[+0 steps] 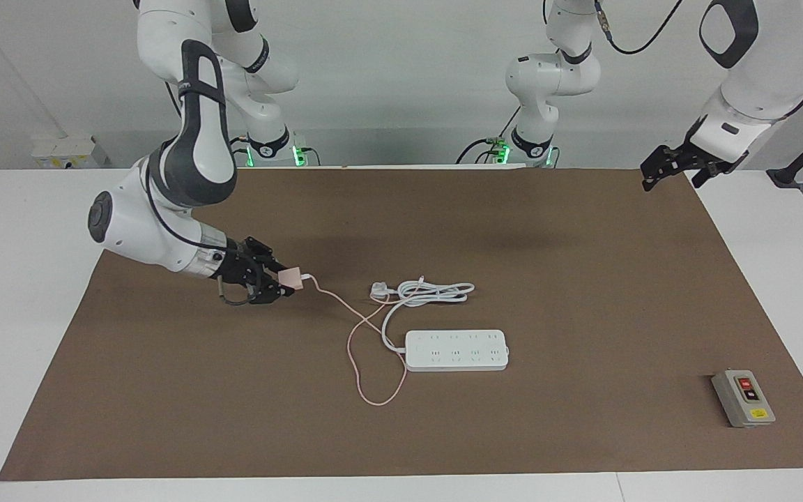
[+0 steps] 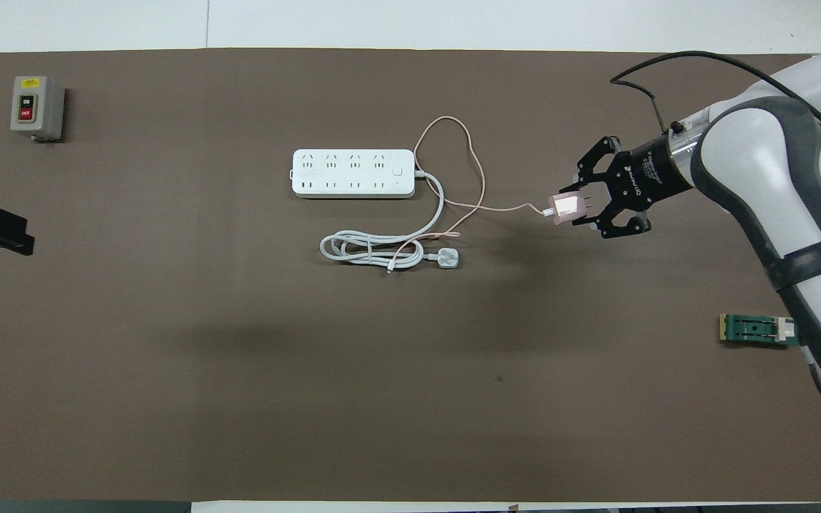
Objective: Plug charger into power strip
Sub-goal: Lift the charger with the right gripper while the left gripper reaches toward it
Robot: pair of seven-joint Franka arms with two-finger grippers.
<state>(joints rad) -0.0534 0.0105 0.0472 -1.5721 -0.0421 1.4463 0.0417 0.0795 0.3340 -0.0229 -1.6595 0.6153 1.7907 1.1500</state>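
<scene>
We see a white table (image 1: 18,293) covered by a large brown paper mat (image 1: 548,293), with a pale grey wall above the robot bases. We take the flat white rectangular power strip (image 1: 456,350) as landmark; it lies near the mat's middle, sockets up. Its thick white cord (image 1: 436,293) is coiled nearer to the robots, ending in a white three-pin plug (image 1: 378,290). A grey box with red and black buttons (image 1: 743,398) sits well apart from the strip, toward the left arm's end. No containers are on the table.

The right gripper (image 1: 283,282) is clamped on the small pale pink cube-shaped charger (image 1: 291,278), low over the mat toward the right arm's end from the strip. The thin pink cable (image 1: 366,355) loops beside the strip's cord end.

The left gripper (image 1: 673,167) waits over the mat's corner; its fingers are open.
</scene>
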